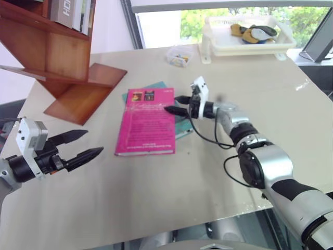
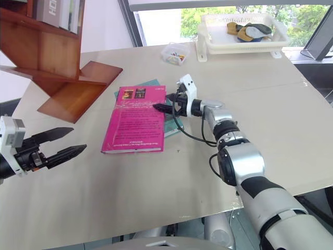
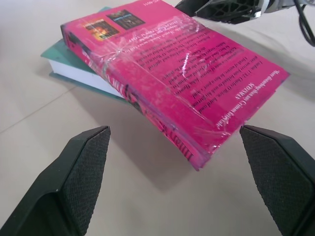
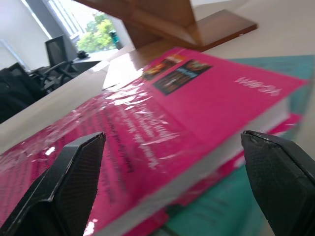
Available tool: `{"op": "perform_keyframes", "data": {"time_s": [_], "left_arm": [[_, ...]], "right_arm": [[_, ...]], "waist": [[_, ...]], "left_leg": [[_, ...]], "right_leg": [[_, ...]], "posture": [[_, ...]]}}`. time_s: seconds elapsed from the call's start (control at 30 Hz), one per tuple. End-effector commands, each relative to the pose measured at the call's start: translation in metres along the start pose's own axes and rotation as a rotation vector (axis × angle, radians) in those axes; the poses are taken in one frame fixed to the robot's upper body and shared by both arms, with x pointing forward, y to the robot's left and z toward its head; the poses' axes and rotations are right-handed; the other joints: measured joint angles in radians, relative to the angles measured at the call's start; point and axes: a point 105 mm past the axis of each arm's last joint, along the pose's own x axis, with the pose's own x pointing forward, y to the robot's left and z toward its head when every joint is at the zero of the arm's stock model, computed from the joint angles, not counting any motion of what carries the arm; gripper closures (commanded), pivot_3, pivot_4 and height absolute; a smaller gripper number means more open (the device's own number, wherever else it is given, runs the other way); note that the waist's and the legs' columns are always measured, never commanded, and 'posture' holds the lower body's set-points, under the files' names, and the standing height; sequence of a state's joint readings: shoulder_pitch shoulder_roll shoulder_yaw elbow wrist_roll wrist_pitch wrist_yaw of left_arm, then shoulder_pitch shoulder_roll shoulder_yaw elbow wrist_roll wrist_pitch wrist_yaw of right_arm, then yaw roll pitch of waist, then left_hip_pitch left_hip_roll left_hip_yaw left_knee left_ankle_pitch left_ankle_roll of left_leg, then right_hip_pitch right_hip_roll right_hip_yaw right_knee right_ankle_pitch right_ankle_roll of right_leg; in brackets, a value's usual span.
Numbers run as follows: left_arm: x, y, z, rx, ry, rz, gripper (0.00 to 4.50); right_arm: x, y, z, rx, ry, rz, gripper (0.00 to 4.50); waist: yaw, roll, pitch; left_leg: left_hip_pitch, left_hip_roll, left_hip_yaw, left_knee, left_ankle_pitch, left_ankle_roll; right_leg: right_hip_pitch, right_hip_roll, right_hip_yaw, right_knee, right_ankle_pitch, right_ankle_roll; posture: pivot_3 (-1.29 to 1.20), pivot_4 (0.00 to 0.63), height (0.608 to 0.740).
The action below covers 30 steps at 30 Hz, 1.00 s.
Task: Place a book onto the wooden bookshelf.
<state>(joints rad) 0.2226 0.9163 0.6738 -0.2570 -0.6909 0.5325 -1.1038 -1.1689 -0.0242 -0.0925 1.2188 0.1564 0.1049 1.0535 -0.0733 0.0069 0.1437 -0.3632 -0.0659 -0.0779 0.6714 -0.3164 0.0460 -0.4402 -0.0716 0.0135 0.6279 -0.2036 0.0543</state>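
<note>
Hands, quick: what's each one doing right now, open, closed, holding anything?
Left hand: open, holding nothing, short of the pink book.
Right hand: open at the book's page edge, one finger on each side, not gripping.

book [image 3: 172,73] cover text, possibly "SOPHIA"

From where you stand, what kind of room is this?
Probably an office or lab: a big table by a window, a wooden bookshelf with books, and office chairs beyond.
</note>
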Motion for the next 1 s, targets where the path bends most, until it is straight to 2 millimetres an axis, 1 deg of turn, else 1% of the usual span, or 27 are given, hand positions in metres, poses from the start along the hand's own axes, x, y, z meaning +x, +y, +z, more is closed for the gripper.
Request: {"op": "perform_keyframes", "data": {"time_s": [0.03,0.27,0.37,0.47,0.53,0.6,0.7,0.83,0.9,0.97,1.0], "left_arm": [[-0.006,0.001,0.012,0.049,-0.030,0.032,0.04],[-0.007,0.000,0.011,0.047,-0.031,0.038,0.04],[-0.006,0.000,0.010,0.044,-0.031,0.041,0.04],[-0.005,0.000,0.008,0.031,-0.032,0.046,0.04],[-0.003,0.003,0.008,-0.017,-0.077,0.065,0.04],[-0.001,0.008,0.005,-0.046,-0.086,0.087,0.04],[0.003,0.015,-0.008,-0.095,-0.063,0.119,0.04],[0.014,0.024,-0.020,-0.227,-0.072,0.092,0.04],[0.023,0.032,-0.027,-0.310,-0.056,0.075,0.04],[0.031,0.041,-0.026,-0.414,-0.071,0.045,0.04],[0.033,0.043,-0.026,-0.452,-0.079,0.031,0.04]], "right_arm": [[0.011,0.010,0.018,-0.082,-0.008,0.043,0.00],[0.020,0.017,0.017,-0.096,0.000,0.062,0.00],[0.020,0.014,0.017,-0.102,-0.006,0.040,0.00],[0.015,0.009,0.021,-0.101,-0.023,0.016,0.00],[0.006,0.002,0.025,-0.110,-0.041,-0.008,0.00],[-0.001,-0.003,0.029,-0.128,-0.051,-0.026,0.00],[-0.015,-0.011,0.037,-0.167,-0.064,-0.045,0.00],[-0.043,-0.019,0.047,-0.241,-0.069,-0.038,0.00],[-0.063,-0.016,0.053,-0.308,-0.064,0.015,0.00],[-0.085,-0.006,0.058,-0.380,-0.052,0.089,0.00],[-0.092,-0.001,0.058,-0.401,-0.046,0.114,0.00]], "waist": [[-0.001,0.000,0.000],[-0.008,0.000,0.000],[-0.009,0.000,0.000],[-0.012,0.000,0.000],[-0.013,0.000,0.000],[-0.012,0.000,0.000],[-0.015,0.000,0.000],[-0.015,0.000,0.000],[-0.017,0.000,0.000],[-0.009,-0.001,0.000],[-0.008,-0.001,-0.001]], "left_leg": [[0.000,0.000,0.000,0.000,0.000,0.000],[0.000,0.000,0.000,0.000,0.000,-0.001],[0.000,0.000,0.000,0.000,0.000,-0.001],[0.000,0.000,0.000,0.000,0.000,-0.001],[0.000,0.000,0.000,0.000,0.000,-0.001],[0.000,0.000,-0.001,0.000,0.001,-0.001],[0.000,0.000,-0.001,0.000,0.001,-0.001],[0.000,0.000,-0.001,0.000,0.001,-0.001],[0.000,0.000,-0.001,0.000,0.001,-0.001],[0.000,-0.001,-0.003,0.001,0.001,-0.001],[-0.001,-0.001,-0.003,0.001,0.001,-0.001]], "right_leg": [[0.000,0.000,0.000,0.000,0.000,0.000],[0.000,0.001,0.000,0.000,0.000,0.000],[0.000,0.001,-0.001,0.000,0.000,0.000],[0.000,0.000,-0.001,0.000,0.000,0.000],[0.000,0.000,0.000,0.000,0.000,0.000],[0.000,0.000,-0.001,0.000,0.000,0.000],[0.000,0.000,0.000,0.000,0.000,0.000],[0.000,0.000,-0.001,0.001,0.000,0.000],[0.000,0.000,-0.001,0.001,0.000,0.000],[0.000,0.000,-0.002,0.002,0.000,0.000],[0.000,0.000,-0.002,0.002,0.000,0.000]], "posture": [[0.00,0.150,0.740],[0.00,0.150,0.740],[0.00,0.150,0.740],[0.00,0.150,0.740],[0.00,0.150,0.740],[0.00,0.150,0.740],[0.00,0.150,0.740],[0.00,0.150,0.740],[0.00,0.150,0.740],[0.00,0.150,0.740],[0.00,0.150,0.740]]}}
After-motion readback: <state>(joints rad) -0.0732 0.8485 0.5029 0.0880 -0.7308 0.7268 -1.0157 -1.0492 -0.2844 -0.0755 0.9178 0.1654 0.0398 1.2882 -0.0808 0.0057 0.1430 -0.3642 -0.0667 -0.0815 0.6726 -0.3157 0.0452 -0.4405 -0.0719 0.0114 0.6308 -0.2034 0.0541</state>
